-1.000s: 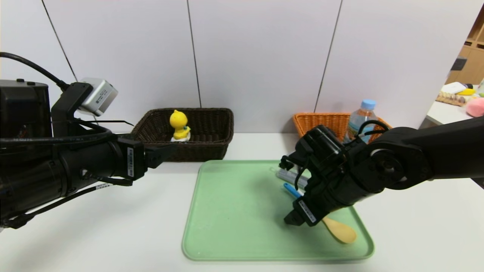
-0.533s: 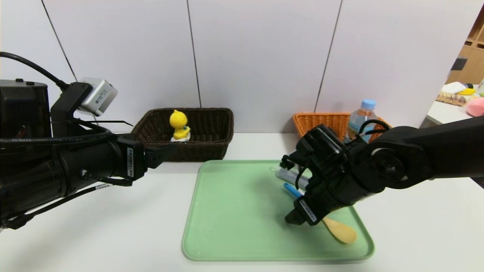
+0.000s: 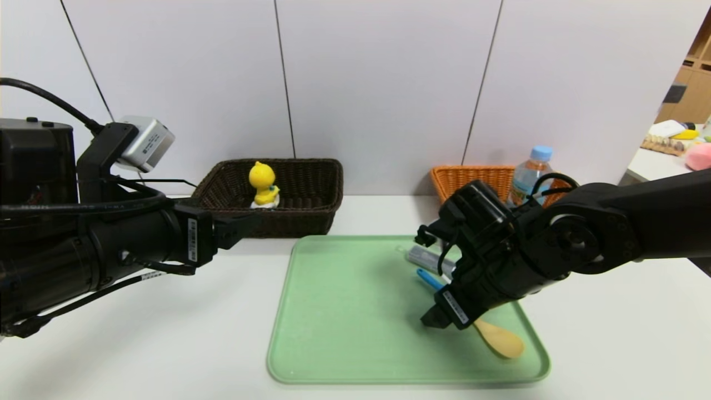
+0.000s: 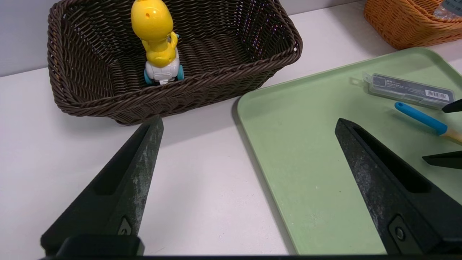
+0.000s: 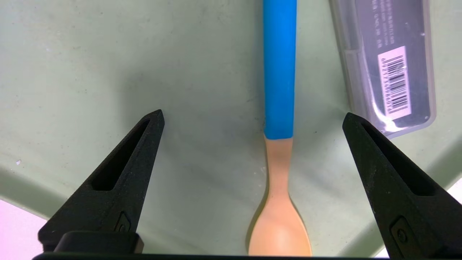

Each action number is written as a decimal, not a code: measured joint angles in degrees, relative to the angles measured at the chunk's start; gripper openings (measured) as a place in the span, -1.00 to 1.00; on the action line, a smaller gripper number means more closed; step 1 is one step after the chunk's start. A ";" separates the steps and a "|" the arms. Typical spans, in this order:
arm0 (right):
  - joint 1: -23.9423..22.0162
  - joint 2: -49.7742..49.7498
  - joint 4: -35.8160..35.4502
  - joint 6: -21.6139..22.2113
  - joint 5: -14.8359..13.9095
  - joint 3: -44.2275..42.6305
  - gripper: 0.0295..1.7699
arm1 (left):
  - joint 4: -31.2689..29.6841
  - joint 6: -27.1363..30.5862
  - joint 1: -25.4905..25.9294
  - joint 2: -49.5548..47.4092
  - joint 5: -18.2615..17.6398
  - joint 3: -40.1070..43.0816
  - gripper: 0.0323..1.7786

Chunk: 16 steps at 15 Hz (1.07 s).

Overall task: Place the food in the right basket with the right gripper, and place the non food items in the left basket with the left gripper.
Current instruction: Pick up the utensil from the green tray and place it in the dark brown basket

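Free room on tray, left half

My right claw blocks spoon & grey case; bare tray left of them, open desk beyond.

white panelled wall behind a white table, shelving far right.

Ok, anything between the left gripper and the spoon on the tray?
No objects. The right gripper hangs open right over the spoon, its fingers straddling the handle. The left gripper sits open near the left basket, with bare green tray between.
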 joint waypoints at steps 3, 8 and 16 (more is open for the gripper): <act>-0.28 0.38 -0.32 0.69 0.33 0.00 0.92 | 0.02 0.00 0.05 0.04 0.00 0.02 0.90; -0.34 0.74 -0.37 0.87 1.18 -0.11 0.92 | -0.05 -0.02 0.02 0.23 -0.09 0.05 0.90; -0.26 1.13 -0.45 0.89 1.27 -0.06 -0.16 | -0.17 -0.10 0.11 0.34 -0.10 0.00 0.90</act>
